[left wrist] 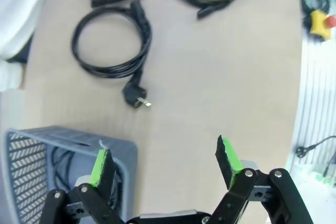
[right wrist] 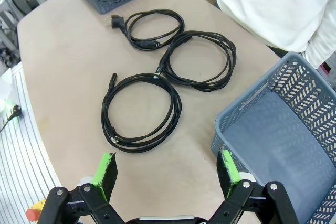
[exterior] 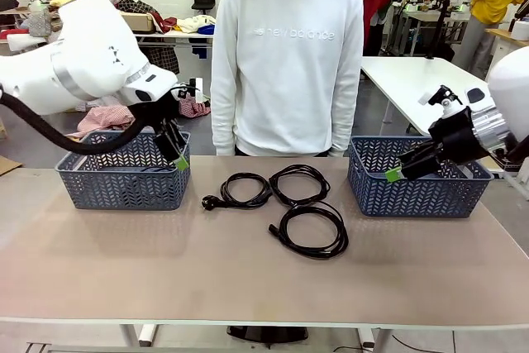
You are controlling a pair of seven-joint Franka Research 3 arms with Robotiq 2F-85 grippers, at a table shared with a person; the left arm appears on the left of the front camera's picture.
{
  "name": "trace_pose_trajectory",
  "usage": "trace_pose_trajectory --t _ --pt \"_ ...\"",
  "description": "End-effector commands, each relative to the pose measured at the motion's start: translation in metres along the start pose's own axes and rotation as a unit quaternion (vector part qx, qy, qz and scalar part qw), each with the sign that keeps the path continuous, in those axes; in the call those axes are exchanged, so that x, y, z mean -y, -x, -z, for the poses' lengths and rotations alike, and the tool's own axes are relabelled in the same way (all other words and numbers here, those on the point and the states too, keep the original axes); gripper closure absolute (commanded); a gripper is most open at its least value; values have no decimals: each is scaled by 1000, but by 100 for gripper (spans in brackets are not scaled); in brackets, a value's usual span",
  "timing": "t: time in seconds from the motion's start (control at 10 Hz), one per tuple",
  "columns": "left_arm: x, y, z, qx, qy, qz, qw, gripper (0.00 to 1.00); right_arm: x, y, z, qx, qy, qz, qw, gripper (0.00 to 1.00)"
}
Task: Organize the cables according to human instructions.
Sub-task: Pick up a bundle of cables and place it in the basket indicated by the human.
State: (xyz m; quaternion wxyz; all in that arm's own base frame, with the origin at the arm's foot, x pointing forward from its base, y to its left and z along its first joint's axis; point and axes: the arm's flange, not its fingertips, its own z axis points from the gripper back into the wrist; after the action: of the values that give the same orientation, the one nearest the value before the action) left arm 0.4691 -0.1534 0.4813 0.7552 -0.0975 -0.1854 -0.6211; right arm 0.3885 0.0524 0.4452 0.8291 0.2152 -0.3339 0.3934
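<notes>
Seen from the robot's side, the left basket is sitting on the table at ten o'clock, the right basket at two. Between them, the first cable is lying at eleven, the second cable just beside it at twelve, and the third cable nearer, at the middle. A fourth cable is lying inside the left basket.
</notes>
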Motion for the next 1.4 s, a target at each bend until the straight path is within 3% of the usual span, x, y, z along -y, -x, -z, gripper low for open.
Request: trace_pose_trajectory --t 0.0,0.4,0.6,1.3 --pt "26 14 5 39 16 -1 999 0 5 1 5 17 -1 -14 1000 0" --pt "61 17 15 57 21 -1 998 0 5 1 5 17 -1 -14 1000 0" --pt "55 8 16 36 26 -11 999 0 5 1 5 17 -1 -14 1000 0" --pt "55 8 16 36 26 -11 999 0 5 1 5 17 -1 -14 1000 0"
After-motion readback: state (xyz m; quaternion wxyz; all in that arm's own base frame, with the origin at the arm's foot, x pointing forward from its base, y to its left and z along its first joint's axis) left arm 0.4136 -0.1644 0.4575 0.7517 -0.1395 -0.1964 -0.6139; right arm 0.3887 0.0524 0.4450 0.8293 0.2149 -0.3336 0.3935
